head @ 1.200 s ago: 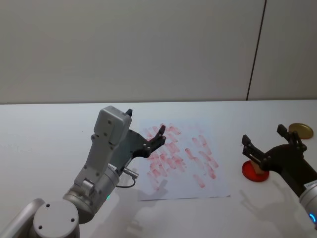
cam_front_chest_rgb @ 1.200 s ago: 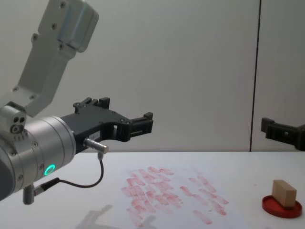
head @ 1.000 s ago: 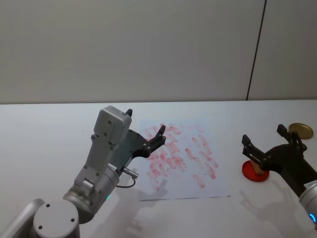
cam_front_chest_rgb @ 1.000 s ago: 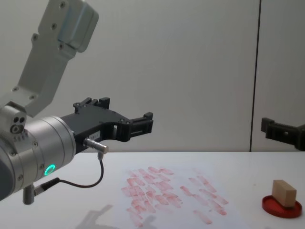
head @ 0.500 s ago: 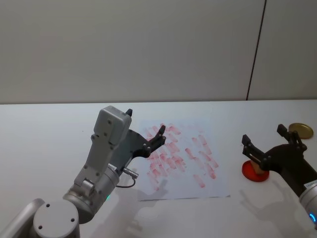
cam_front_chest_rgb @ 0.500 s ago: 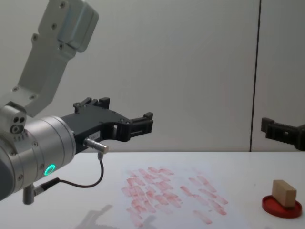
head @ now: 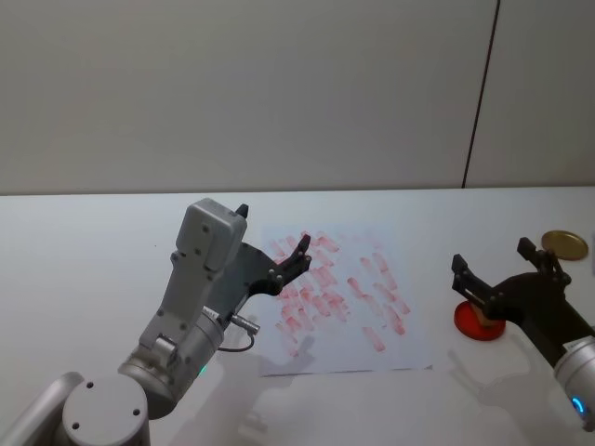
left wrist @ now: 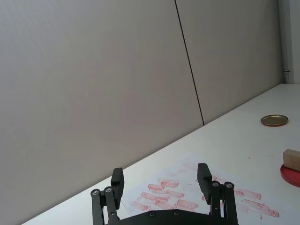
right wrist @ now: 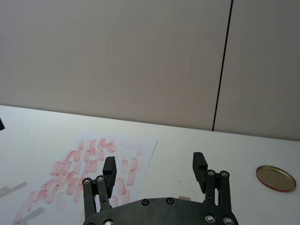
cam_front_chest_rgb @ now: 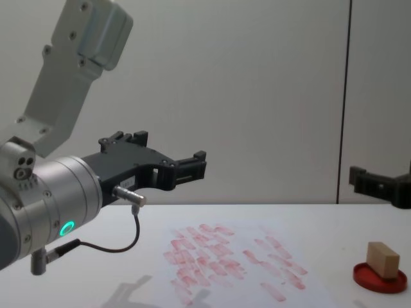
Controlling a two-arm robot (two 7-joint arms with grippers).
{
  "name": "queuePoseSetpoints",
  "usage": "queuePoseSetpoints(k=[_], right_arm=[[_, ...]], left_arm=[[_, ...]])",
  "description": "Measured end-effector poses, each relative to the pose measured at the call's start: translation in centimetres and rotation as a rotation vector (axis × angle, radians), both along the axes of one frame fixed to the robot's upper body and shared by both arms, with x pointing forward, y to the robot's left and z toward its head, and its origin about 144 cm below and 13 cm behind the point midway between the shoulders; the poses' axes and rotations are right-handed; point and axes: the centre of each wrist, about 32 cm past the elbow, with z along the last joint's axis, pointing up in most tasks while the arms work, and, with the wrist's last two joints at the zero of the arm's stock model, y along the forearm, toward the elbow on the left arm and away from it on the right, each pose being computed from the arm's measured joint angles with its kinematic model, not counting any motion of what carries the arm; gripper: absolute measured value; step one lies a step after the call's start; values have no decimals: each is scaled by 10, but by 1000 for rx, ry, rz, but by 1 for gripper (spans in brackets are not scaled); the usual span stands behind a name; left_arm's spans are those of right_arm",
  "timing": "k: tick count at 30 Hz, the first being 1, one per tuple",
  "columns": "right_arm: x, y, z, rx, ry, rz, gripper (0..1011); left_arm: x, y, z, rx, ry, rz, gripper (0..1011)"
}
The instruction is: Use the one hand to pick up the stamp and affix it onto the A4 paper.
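Now the black two-fingered right gripper (head: 491, 255), fingers wide, has crept slightly toward the small tan wooden stamp (cam_front_chest_rgb: 383, 259), not yet grasped; the left gripper (head: 272, 228) idles open-fingered above the red-marked white paper (head: 358, 358).

Left arm (head: 200, 279), lower left of the head view, is silver-grey: boxy link, rounded joint caps. Left hand (left wrist: 160, 174) and right hand (right wrist: 153, 161) are both matte black with little silver screws (right wrist: 208, 173) at the finger links. Left wrist (cam_front_chest_rgb: 58, 199) has a green ring light (cam_front_chest_rgb: 66, 227) and thin black cable (cam_front_chest_rgb: 109, 250), right wrist (head: 575, 358) a blue light (head: 578, 406).
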Motion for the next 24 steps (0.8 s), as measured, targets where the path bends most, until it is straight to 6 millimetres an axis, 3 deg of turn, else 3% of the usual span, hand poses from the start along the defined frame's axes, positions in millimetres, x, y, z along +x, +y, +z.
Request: queuePoseSetpoints(k=[24], right_arm=[[38, 23, -15, 39, 231, -105, 1001]], left_arm=[[0, 0, 0, 0, 0, 0, 993]])
